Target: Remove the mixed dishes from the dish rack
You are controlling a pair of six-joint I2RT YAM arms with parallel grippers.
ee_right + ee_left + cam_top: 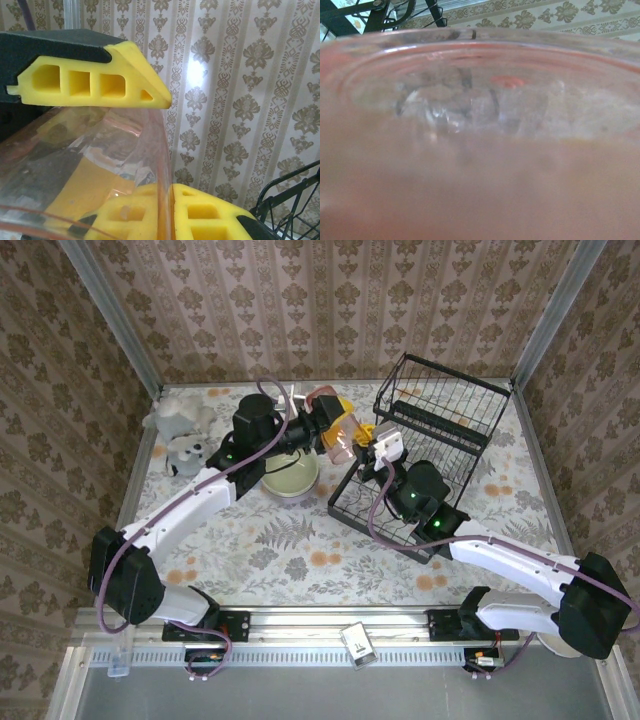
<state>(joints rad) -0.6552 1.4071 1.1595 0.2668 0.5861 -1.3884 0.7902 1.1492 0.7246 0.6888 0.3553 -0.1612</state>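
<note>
Top external view has the pink cup (pixel 335 430) aloft at the 9 o'clock side of the dish rack (pixel 440 425), caught between both arms. The left gripper (pixel 318 425) has its jaws opening around the cup's body, and the right gripper (pixel 360 435) has its jaws pinching the wall. This looks like a handover: one side must let go before the other lowers the cup to the surface.

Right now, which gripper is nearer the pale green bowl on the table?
Left. The left gripper, letting go of the pink cup, hangs just above the pale green bowl's far right edge. The right gripper, pinching the same cup's wall, sits farther right, beside the dish rack.
</note>
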